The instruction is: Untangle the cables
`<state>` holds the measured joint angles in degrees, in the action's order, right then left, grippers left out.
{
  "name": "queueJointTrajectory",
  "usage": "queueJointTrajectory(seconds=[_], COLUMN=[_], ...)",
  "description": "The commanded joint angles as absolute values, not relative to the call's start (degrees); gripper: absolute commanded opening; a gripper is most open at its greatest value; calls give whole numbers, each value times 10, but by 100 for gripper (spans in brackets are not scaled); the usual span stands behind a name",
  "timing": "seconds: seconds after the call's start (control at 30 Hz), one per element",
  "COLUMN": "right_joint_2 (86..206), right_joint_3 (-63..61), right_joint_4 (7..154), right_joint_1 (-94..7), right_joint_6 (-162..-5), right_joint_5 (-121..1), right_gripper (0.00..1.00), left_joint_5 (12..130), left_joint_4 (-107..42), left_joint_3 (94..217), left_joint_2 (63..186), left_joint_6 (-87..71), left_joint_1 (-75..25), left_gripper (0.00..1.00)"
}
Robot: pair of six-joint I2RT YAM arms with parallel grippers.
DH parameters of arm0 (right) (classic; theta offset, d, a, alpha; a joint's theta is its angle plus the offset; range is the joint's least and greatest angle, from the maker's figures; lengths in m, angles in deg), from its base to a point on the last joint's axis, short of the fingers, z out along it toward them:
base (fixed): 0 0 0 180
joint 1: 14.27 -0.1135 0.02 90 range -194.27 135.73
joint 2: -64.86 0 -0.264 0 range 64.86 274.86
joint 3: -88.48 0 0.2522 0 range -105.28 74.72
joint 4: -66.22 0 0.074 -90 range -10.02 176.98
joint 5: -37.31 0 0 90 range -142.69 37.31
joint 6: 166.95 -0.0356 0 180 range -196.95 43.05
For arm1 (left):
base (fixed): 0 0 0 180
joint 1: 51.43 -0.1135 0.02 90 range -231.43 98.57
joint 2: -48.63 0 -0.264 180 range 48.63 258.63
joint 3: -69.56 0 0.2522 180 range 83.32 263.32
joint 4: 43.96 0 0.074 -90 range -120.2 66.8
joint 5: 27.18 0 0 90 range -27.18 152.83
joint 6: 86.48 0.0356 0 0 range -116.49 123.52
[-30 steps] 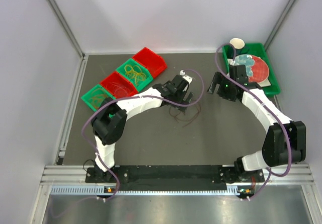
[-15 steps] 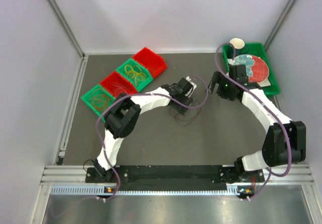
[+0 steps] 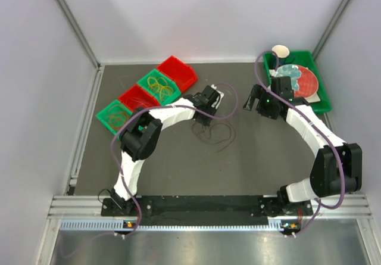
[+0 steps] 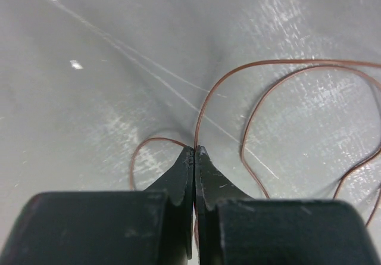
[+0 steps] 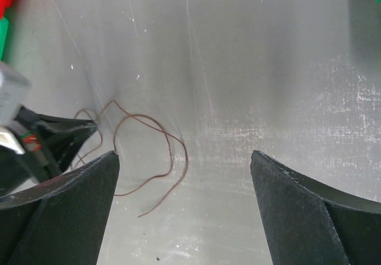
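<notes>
Brown cable (image 4: 297, 61) sits pinched in left tool (image 4: 194, 152), clear of walls (image 3: 178, 15); right tool (image 5: 183, 156) gapes empty.

Desk (image 3: 178, 164): dark grey, matt surface, enclosed by pale walls on three sides.

Four bins stand in a diagonal row at the desk's far left, touching side to side. From near to far:
- green bin (image 3: 101, 116)
- red bin (image 3: 134, 95)
- second green bin (image 3: 144, 81)
- second red bin (image 3: 181, 73)

A green tray (image 3: 325, 103) sits in the far right corner. It holds a red plate (image 3: 306, 80), a pale blue item (image 3: 290, 71) and a white cup (image 3: 281, 52).
</notes>
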<state>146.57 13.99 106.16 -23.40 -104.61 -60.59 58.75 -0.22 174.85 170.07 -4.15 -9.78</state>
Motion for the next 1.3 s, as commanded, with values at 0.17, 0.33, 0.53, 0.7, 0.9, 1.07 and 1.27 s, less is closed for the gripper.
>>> queueJointTrajectory(seconds=[0.17,0.33,0.53,0.7,0.9,1.07,1.27], right_joint_2=[1445,1446,1452,1459,1463,1464,1463], right_joint_3=[144,144,142,150,149,149,149], right_joint_4=[1040,1038,1038,1029,1028,1030,1030], right_joint_1=[-227,-226,-228,-228,-229,-231,-238], right_joint_6=[-1056,-1058,-1060,-1063,-1060,-1061,-1064], right_joint_5=[-609,-610,-613,-620,-625,-626,-624], right_gripper=[89,89,88,88,88,88,88], left_joint_5=[540,507,533,548,553,547,593], left_joint_4=[-67,-95,-45,-64,-47,-15,-23], left_joint_3=[1781,1810,1881,1763,1656,1642,1645], left_joint_2=[1553,1522,1544,1519,1517,1535,1535], left_joint_6=[-98,-113,-134,-177,-206,-207,-155], left_joint_1=[-159,-178,-199,-199,-200,-199,-186], left_gripper=[0,0,0,0,0,35,73])
